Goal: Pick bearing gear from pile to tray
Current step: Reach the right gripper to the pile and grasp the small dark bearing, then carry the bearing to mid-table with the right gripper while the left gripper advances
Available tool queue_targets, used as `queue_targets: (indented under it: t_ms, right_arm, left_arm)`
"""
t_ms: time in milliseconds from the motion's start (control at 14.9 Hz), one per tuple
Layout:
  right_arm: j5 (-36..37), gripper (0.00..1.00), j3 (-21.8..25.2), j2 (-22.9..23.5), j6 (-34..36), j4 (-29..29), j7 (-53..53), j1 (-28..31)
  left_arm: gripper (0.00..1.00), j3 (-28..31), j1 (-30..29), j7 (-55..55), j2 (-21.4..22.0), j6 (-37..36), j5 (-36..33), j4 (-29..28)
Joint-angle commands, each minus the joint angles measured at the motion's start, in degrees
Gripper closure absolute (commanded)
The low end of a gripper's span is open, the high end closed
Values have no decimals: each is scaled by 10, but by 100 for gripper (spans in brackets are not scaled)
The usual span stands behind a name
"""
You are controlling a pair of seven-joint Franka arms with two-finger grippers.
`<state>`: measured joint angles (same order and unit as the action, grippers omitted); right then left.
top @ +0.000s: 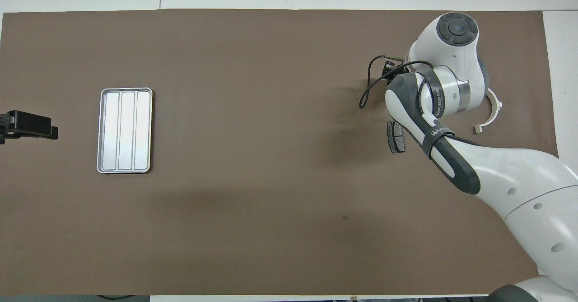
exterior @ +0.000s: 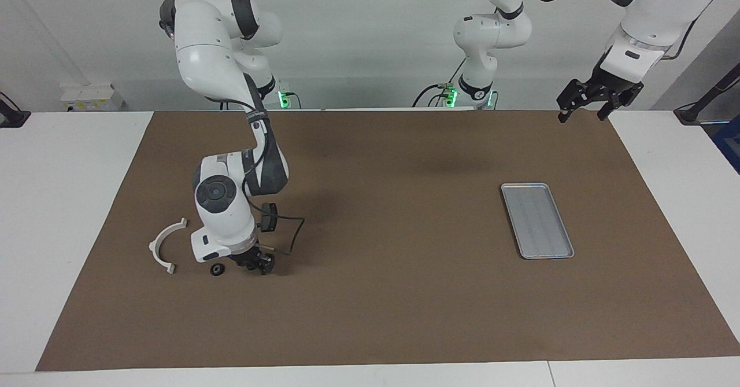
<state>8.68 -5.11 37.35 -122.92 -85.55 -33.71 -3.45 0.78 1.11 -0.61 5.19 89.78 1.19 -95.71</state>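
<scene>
A small black round gear (exterior: 217, 269) lies flat on the brown mat (exterior: 370, 317) in the pile at the right arm's end, its long axis too small to read; the right gripper (exterior: 254, 264) is low just beside it, at its three o'clock in the facing view, fingers unreadable. The white arc (exterior: 163, 247) lies at its ten o'clock; a dark pad (top: 396, 137) lies nearer the robots. The tray (exterior: 537, 220), long axis toward the robots, lies well apart; the left gripper (exterior: 583, 111) waits raised, fingers spread.

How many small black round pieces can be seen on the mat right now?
1: a black round piece on the mat between the white arc piece and the right gripper. Another may be hidden under that gripper.
</scene>
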Motion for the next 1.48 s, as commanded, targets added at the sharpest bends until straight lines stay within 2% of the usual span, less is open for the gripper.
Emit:
queue_targets:
  t_ms: [0,134,403,471,807,941,1143,1277,1412]
  right_arm:
    - [11,49,-4,9,-8,10,-14,5]
    - [12,61,-4,9,-9,9,-14,10]
    - [6,97,-4,9,-9,6,-14,10]
    - [7,100,-4,9,-8,6,-13,11]
    - [13,100,-5,0,37,14,13,12]
    - [11,100,-8,-24,92,36,32,12]
    - [6,100,-19,-67,211,83,58,4]
    - [5,100,-61,-91,275,100,50,5]
    - [-17,100,-85,-114,309,108,-7,1]
  left_arm:
    - [0,4,5,2,9,0,3,-10]
    - [0,4,5,2,9,0,3,-10]
    - [0,4,5,2,9,1,3,-10]
    - [0,4,5,2,9,0,3,-10]
    - [0,4,5,1,9,0,3,-10]
    - [0,3,6,2,9,0,3,-10]
    - [0,3,6,3,9,0,3,-10]
    - [0,3,6,2,9,0,3,-10]
    - [0,4,6,2,9,3,3,-10]
